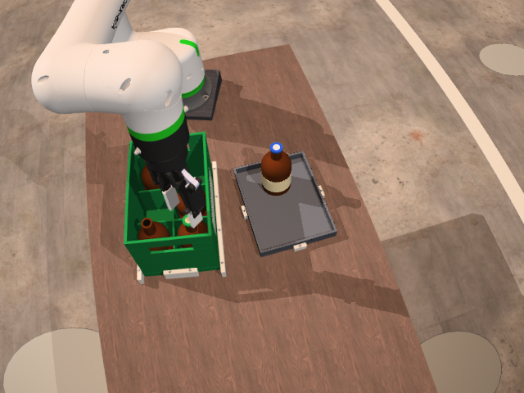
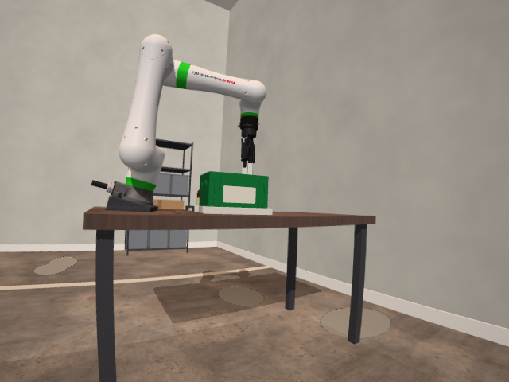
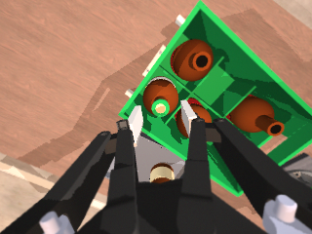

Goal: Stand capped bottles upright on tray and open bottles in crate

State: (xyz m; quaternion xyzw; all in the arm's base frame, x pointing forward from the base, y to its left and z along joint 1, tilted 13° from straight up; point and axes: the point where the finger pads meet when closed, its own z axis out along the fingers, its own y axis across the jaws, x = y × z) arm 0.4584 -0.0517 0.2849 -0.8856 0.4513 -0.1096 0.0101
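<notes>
1. Top view: the blue-capped bottle (image 1: 276, 171) is supported upright on the tray (image 1: 291, 219), right of centre; the green-capped bottle (image 1: 191, 232) is held in the crate (image 1: 178, 258), lower left.
2. Exterior view: the gripper (image 2: 247, 167) is positioned above the crate (image 2: 211, 191), at centre.
3. Wrist view: the gripper's (image 3: 162, 119) fingers are spread, nothing pinched.

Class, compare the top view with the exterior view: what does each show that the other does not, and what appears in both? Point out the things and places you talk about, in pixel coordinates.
Only the top view shows the blue-capped brown bottle (image 1: 276, 171) whole, and the green-capped brown bottle (image 1: 190, 232) (image 3: 160, 97) in the crate.

Only the exterior view shows the dark metal shelf rack (image 2: 191, 164) and the dark table legs.

Both show the white robot arm (image 1: 127, 76) (image 2: 144, 99), the open black gripper (image 1: 182, 209) (image 2: 247, 169) (image 3: 161, 111) and the green crate (image 1: 178, 255) (image 2: 213, 191) (image 3: 239, 187).
</notes>
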